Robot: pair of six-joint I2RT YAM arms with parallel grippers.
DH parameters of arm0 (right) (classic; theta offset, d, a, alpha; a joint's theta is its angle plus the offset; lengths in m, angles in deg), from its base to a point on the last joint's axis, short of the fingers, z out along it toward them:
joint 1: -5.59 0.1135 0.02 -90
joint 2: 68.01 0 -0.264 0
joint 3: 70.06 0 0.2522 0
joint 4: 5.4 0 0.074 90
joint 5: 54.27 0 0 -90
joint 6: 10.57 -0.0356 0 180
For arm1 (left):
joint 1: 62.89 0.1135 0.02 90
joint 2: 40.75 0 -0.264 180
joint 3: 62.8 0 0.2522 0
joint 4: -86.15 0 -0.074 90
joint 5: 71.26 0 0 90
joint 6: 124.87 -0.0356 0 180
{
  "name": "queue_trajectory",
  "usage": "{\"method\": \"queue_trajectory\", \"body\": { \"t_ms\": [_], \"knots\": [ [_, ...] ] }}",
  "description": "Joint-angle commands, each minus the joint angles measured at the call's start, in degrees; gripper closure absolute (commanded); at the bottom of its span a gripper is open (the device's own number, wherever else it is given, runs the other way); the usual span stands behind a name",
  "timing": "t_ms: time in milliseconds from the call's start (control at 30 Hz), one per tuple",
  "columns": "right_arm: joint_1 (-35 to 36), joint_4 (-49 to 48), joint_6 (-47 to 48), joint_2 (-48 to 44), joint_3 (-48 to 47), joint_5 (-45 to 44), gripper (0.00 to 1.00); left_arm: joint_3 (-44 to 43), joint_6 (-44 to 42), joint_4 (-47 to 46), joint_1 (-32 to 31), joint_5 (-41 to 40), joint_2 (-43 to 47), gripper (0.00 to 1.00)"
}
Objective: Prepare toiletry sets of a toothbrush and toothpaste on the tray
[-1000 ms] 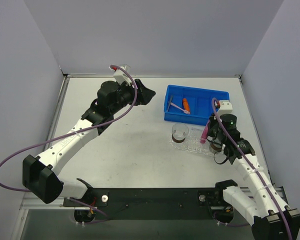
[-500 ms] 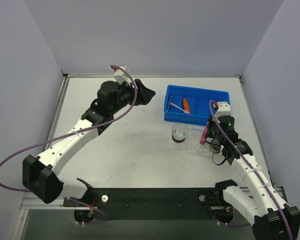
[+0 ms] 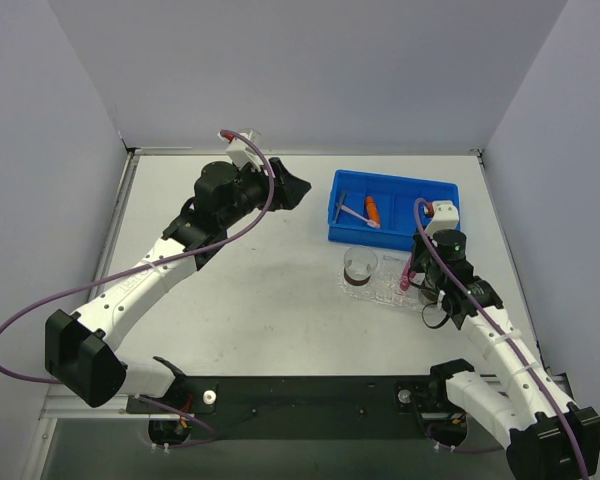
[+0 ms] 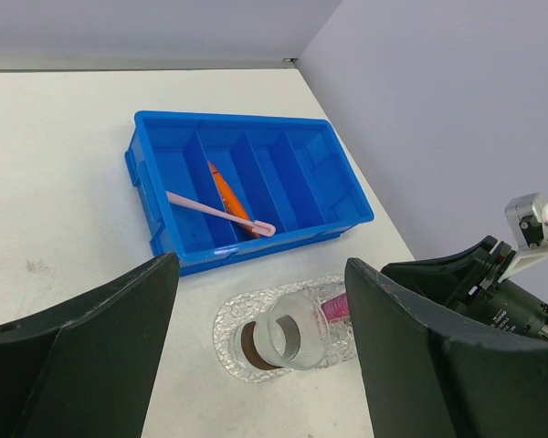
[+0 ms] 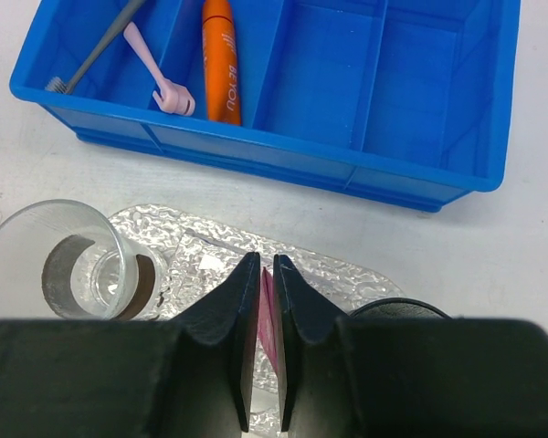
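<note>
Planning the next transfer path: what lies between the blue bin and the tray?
Nothing but a bare strip of white table separates the blue bin from the tray, seen most clearly in the right wrist view.

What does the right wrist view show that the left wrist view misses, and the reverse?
Only the right wrist view: the right gripper shut on the magenta tube, and a grey-handled brush in the blue bin. Only the left wrist view: the left gripper wide open, and the right arm. Both: the bin, orange tube, pale toothbrush, clear cup and tray.
</note>
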Motion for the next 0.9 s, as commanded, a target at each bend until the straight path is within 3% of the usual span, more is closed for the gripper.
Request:
{"method": "queue_trajectory", "body": {
  "t_ms": [0, 233, 567, 700, 867],
  "knots": [
    [0.75, -3.48, 1.06, 0.40, 1.25, -2.57, 0.92, -0.18, 0.34, -2.10, 0.43, 0.62, 0.81, 0.16],
    [1.27, -2.43, 1.59, -0.65, 0.55, -2.93, 0.86, -0.01, 0.51, -2.37, 0.43, 0.79, 0.81, 0.16],
    [1.54, 1.52, 0.18, -1.44, -4.10, -2.67, 0.57, 0.34, 0.78, -2.37, 0.43, 1.14, 0.46, 0.16],
    [1.54, 3.98, -2.01, -2.06, -7.61, -1.53, 0.53, 0.17, 0.78, -0.97, 0.43, 0.71, 0.20, 0.16],
    [1.37, 14.69, -6.67, 2.33, -15.78, 1.28, 0.53, -1.76, 0.16, 0.88, 0.34, 0.88, -1.65, 0.17]
  ]
}}
